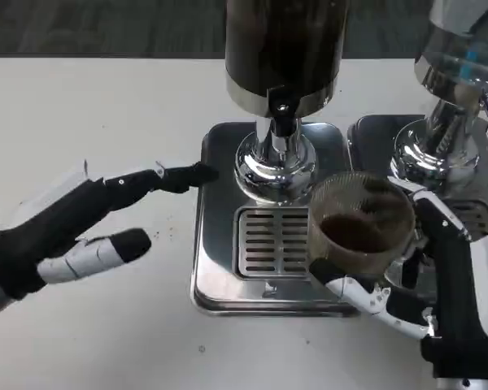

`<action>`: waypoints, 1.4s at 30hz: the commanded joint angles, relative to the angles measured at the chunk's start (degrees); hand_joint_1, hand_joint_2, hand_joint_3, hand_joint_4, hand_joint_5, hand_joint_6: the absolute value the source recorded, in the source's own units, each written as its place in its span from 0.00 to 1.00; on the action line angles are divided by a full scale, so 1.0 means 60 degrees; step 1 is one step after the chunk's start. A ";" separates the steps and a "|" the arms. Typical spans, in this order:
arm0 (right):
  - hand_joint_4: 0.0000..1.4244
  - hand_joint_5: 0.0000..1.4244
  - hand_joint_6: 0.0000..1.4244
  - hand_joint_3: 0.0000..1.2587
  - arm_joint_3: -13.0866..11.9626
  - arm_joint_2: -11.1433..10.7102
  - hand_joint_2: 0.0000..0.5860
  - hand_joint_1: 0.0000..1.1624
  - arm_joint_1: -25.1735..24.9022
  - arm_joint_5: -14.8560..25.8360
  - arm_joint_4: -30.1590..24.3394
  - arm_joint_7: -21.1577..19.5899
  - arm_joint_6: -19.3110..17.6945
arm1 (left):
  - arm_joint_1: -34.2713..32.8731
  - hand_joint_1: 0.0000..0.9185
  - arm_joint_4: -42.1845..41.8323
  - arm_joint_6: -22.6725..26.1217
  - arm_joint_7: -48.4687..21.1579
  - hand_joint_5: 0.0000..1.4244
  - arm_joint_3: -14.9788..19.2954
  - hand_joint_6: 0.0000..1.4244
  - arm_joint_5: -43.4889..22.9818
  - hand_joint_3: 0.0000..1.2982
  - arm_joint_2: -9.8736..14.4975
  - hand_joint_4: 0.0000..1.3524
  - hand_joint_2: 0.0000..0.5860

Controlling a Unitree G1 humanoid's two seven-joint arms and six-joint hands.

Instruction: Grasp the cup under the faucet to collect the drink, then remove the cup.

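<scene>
A clear plastic cup (360, 221) with a little dark drink in its bottom is held by my right hand (439, 292), fingers wrapped around its sides. The cup hangs to the right of the drip grille (267, 242), off to the right of the faucet (281, 120) of the dark drink dispenser (285, 49). My left hand (81, 223) hovers over the white table left of the dispenser base, fingers apart and stretched toward the tray, holding nothing.
The dispenser stands on a steel drip tray (215, 268). A second dispenser (455, 73) with its own chrome base and tray stands at the right, close behind my right hand. White table (89, 114) stretches to the left and front.
</scene>
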 commanded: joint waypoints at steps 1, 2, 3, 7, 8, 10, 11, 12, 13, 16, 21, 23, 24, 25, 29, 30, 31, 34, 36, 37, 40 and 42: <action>0.50 0.67 0.90 0.48 -0.0253 -0.0013 0.31 0.69 0.0314 0.0180 -0.0962 0.0246 -0.0238 | 0.0236 0.00 -0.0346 -0.0674 0.0006 0.09 -0.0279 0.12 0.0113 0.16 0.0327 0.08 0.15; 0.50 0.67 0.90 0.48 -0.0293 -0.0015 0.31 0.69 0.0387 0.0195 -0.1078 0.0317 -0.0238 | 0.0273 0.00 -0.0409 -0.0831 -0.0002 0.09 -0.0342 0.12 0.0106 0.16 0.0379 0.08 0.15; 0.50 0.67 0.90 0.48 -0.0329 -0.0010 0.31 0.69 0.0467 0.0211 -0.1194 0.0384 -0.0240 | 0.0296 0.00 -0.0443 -0.0942 0.0016 0.08 -0.0407 0.11 0.0096 0.15 0.0423 0.08 0.14; 0.51 0.67 0.90 0.48 -0.0433 0.0039 0.31 0.70 0.0863 0.0265 -0.1668 0.0541 -0.0306 | 0.0460 0.00 -0.0670 -0.1330 -0.0062 0.08 -0.0647 0.10 -0.0092 0.15 0.0606 0.07 0.14; 0.51 0.68 0.91 0.48 -0.0452 0.0054 0.31 0.70 0.0922 0.0275 -0.1729 0.0565 -0.0321 | 0.0500 0.00 -0.0724 -0.1358 -0.0079 0.08 -0.0710 0.10 -0.0163 0.15 0.0649 0.07 0.14; 0.51 0.68 0.91 0.48 -0.0487 0.0089 0.31 0.70 0.1054 0.0298 -0.1855 0.0609 -0.0357 | 0.0574 0.00 -0.0838 -0.1396 -0.0097 0.08 -0.0831 0.10 -0.0298 0.15 0.0742 0.07 0.14; 0.51 0.68 0.91 0.49 -0.0501 0.0100 0.31 0.70 0.1158 0.0309 -0.1951 0.0632 -0.0374 | 0.0614 0.00 -0.0925 -0.1403 -0.0130 0.08 -0.0885 0.10 -0.0383 0.15 0.0787 0.07 0.14; 0.51 0.68 0.91 0.49 -0.0514 0.0107 0.30 0.71 0.1266 0.0316 -0.2048 0.0651 -0.0391 | 0.0642 0.00 -0.0985 -0.1407 -0.0144 0.08 -0.0924 0.10 -0.0440 0.15 0.0819 0.07 0.14; 0.52 0.68 0.91 0.49 -0.0528 0.0110 0.30 0.71 0.1374 0.0326 -0.2143 0.0679 -0.0405 | 0.0675 0.00 -0.1062 -0.1421 -0.0168 0.08 -0.0967 0.10 -0.0500 0.15 0.0865 0.07 0.14; 0.52 0.69 0.92 0.50 -0.0569 0.0101 0.29 0.71 0.1728 0.0383 -0.2460 0.0808 -0.0435 | 0.0811 0.00 -0.1380 -0.1612 -0.0342 0.07 -0.1149 0.10 -0.0740 0.15 0.1111 0.07 0.14; 0.52 0.69 0.92 0.50 -0.0659 0.0102 0.28 0.72 0.2321 0.0455 -0.3009 0.0969 -0.0548 | 0.1148 0.00 -0.1831 -0.1869 -0.0589 0.07 -0.1399 0.10 -0.1067 0.14 0.1440 0.07 0.14; 0.52 0.69 0.92 0.50 -0.0701 0.0120 0.28 0.72 0.2499 0.0506 -0.3196 0.1017 -0.0586 | 0.1273 0.00 -0.1974 -0.1915 -0.0629 0.07 -0.1478 0.10 -0.1185 0.14 0.1568 0.07 0.14; 0.53 0.70 0.92 0.50 -0.0726 0.0131 0.28 0.72 0.2598 0.0523 -0.3325 0.1049 -0.0599 | 0.1322 0.00 -0.2032 -0.1929 -0.0652 0.07 -0.1508 0.10 -0.1254 0.14 0.1623 0.07 0.14; 0.53 0.70 0.92 0.51 -0.0746 0.0143 0.28 0.72 0.2666 0.0535 -0.3412 0.1077 -0.0610 | 0.1365 0.00 -0.2091 -0.1946 -0.0690 0.07 -0.1534 0.10 -0.1342 0.14 0.1674 0.07 0.14; 0.53 0.70 0.92 0.51 -0.0819 0.0177 0.28 0.72 0.2968 0.0595 -0.3733 0.1204 -0.0647 | 0.1547 0.00 -0.2373 -0.1983 -0.0882 0.07 -0.1628 0.10 -0.1661 0.14 0.1861 0.07 0.14; 0.53 0.70 0.92 0.51 -0.0831 0.0187 0.28 0.72 0.3067 0.0612 -0.3810 0.1249 -0.0665 | 0.1603 0.00 -0.2453 -0.2001 -0.0942 0.07 -0.1651 0.10 -0.1744 0.14 0.1912 0.07 0.14; 0.53 0.70 0.92 0.51 -0.0847 0.0197 0.28 0.72 0.3138 0.0627 -0.3859 0.1288 -0.0687 | 0.1658 0.00 -0.2523 -0.2024 -0.1002 0.07 -0.1669 0.10 -0.1834 0.14 0.1955 0.07 0.14; 0.53 0.70 0.92 0.51 -0.0855 0.0260 0.28 0.72 0.3396 0.0610 -0.4048 0.1367 -0.0766 | 0.1766 0.00 -0.2656 -0.2085 -0.1143 0.07 -0.1694 0.10 -0.2050 0.15 0.2060 0.07 0.13; 0.53 0.70 0.93 0.51 -0.0864 0.0304 0.28 0.72 0.3531 0.0597 -0.4148 0.1426 -0.0804 | 0.1818 0.00 -0.2734 -0.2105 -0.1219 0.07 -0.1700 0.10 -0.2159 0.15 0.2121 0.07 0.13; 0.53 0.70 0.93 0.51 -0.0859 0.0319 0.28 0.72 0.3589 0.0599 -0.4186 0.1455 -0.0817 | 0.1837 0.00 -0.2767 -0.2106 -0.1240 0.07 -0.1704 0.10 -0.2199 0.15 0.2142 0.07 0.13; 0.54 0.70 0.93 0.51 -0.0847 0.0353 0.28 0.72 0.3758 0.0619 -0.4269 0.1534 -0.0861 | 0.1920 0.00 -0.2908 -0.2091 -0.1299 0.07 -0.1704 0.10 -0.2339 0.15 0.2199 0.07 0.13; 0.54 0.70 0.94 0.51 -0.0848 0.0384 0.28 0.72 0.3846 0.0631 -0.4306 0.1587 -0.0890 | 0.1970 0.00 -0.2984 -0.2085 -0.1347 0.07 -0.1704 0.10 -0.2417 0.16 0.2217 0.08 0.13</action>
